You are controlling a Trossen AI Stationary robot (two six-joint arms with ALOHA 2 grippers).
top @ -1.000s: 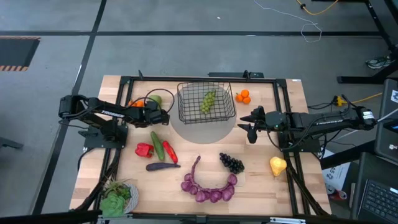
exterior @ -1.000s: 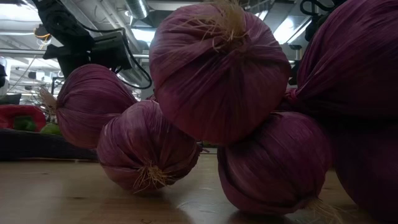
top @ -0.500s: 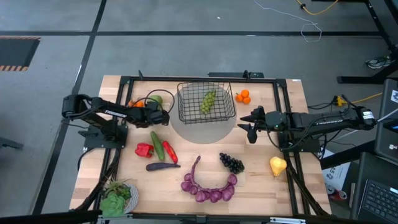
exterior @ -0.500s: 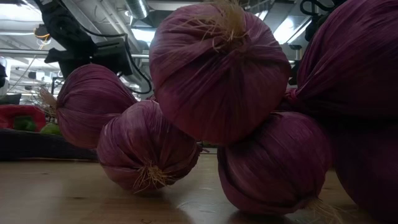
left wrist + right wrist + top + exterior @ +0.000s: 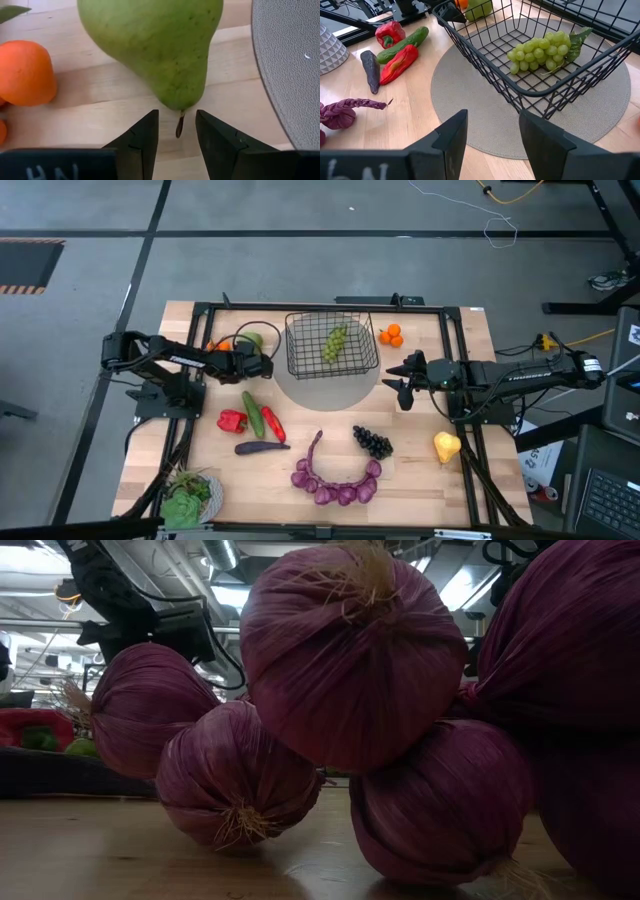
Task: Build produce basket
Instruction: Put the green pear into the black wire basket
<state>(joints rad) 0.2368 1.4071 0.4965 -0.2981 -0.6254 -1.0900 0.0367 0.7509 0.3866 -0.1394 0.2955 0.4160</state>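
Note:
The black wire basket (image 5: 332,345) stands on a round grey mat (image 5: 325,388) and holds green grapes (image 5: 542,50). A green pear (image 5: 160,45) lies on the table left of the basket, its narrow stem end toward my left gripper (image 5: 177,131). That gripper is open, a fingertip on either side of the pear's stem (image 5: 179,125) and clear of it. In the high view it shows as my left gripper (image 5: 258,360). My right gripper (image 5: 397,380) hangs open to the right of the basket, with nothing between its fingers.
Oranges (image 5: 25,72) lie beside the pear, more oranges (image 5: 391,335) right of the basket. Nearer lie a red pepper (image 5: 232,420), cucumber (image 5: 252,412), aubergine (image 5: 262,447), purple string of bulbs (image 5: 335,480), dark grapes (image 5: 372,442), yellow pear (image 5: 446,446) and a bowl of lettuce (image 5: 188,498).

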